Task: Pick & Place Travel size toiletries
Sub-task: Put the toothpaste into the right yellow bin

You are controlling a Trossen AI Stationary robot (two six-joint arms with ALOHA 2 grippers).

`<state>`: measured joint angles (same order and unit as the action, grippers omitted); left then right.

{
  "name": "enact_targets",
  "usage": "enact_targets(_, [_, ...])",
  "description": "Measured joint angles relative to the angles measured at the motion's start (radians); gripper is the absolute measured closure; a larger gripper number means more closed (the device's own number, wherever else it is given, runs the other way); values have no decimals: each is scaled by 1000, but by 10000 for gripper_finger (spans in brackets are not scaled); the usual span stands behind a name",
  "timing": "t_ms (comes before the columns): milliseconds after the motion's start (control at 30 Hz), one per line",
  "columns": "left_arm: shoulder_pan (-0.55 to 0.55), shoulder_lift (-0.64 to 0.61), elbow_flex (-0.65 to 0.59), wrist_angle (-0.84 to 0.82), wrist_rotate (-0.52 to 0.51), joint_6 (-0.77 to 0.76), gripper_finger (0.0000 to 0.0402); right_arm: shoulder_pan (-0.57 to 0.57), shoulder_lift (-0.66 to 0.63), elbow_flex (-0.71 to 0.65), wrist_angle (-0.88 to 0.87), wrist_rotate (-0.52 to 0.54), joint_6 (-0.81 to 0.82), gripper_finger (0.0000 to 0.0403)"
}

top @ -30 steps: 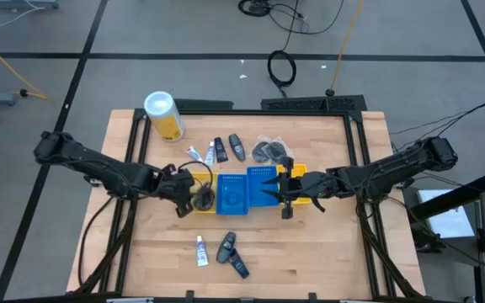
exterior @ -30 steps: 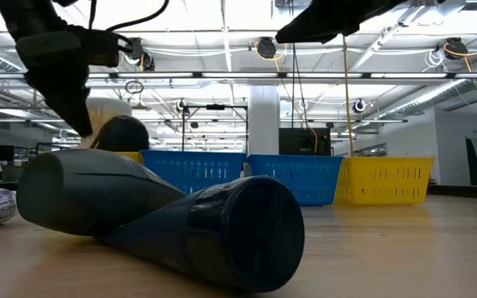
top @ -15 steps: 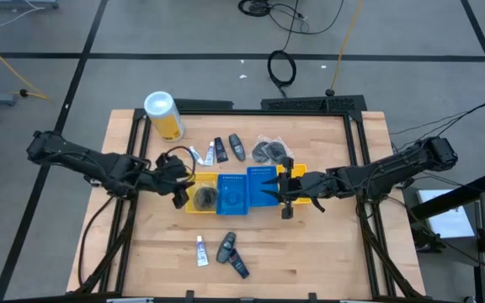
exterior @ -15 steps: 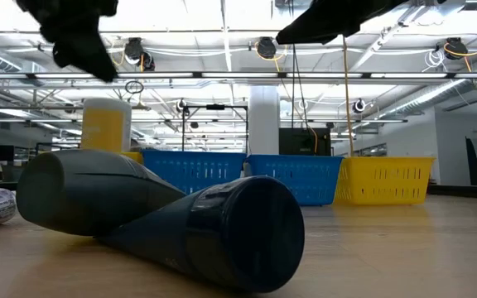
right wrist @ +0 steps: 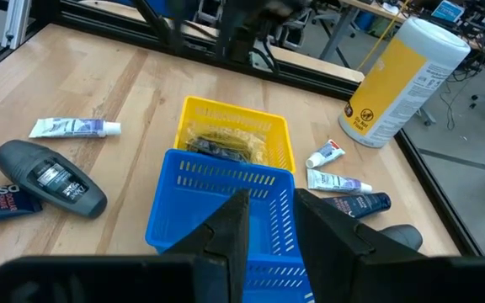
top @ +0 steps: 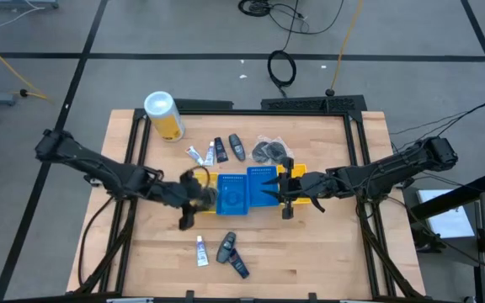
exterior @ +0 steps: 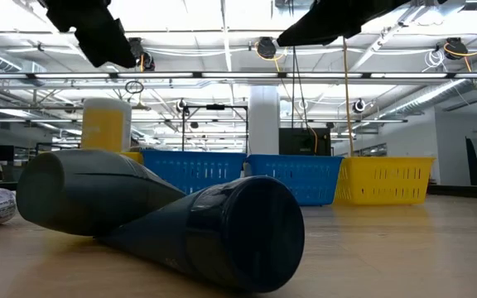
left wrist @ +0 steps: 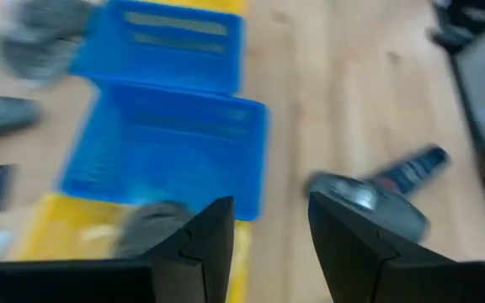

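Bins: yellow one (right wrist: pixel 236 135) holds a clear packet (right wrist: pixel 226 140); left hand (left wrist: pixel 269 231) spread, empty

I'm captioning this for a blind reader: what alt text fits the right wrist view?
A blue bin sits end to end with a yellow bin holding a clear packet, on a wooden table. Small tubes and dark bottles lie either side, a yellow canister beyond.

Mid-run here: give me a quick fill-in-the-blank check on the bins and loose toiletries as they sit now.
1. The two bins in the middle of the row are ____ in colour.
2. The tall canister with the white lid is ____.
3. The white tube near the table's front edge lies ____ the bins.
4. The left gripper holds ____.

Missing words: blue; yellow; outside; nothing
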<state>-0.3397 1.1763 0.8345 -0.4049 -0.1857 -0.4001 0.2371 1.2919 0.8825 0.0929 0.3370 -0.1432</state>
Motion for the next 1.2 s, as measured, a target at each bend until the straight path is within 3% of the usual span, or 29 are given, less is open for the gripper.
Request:
enact_targets(200, [-23,100,0,135,131,-62,247,0,0,0,0,0,0,312])
enact_targets(533, [-66,153,0,142,265,-536,247,0,0,0,-1,-1,0,312])
enact_targets(733, [-113,191,0,134,280,-838,247,0,0,0,0,-2,-1,312])
enact_targets(1000, [-116,266,0,115,267,-1058,247,0,0,0,0,-3,-4,312])
enact_targets(1200, [-108,317,0,88,316,-1122,247,0,0,0,-1,-4,-18,312])
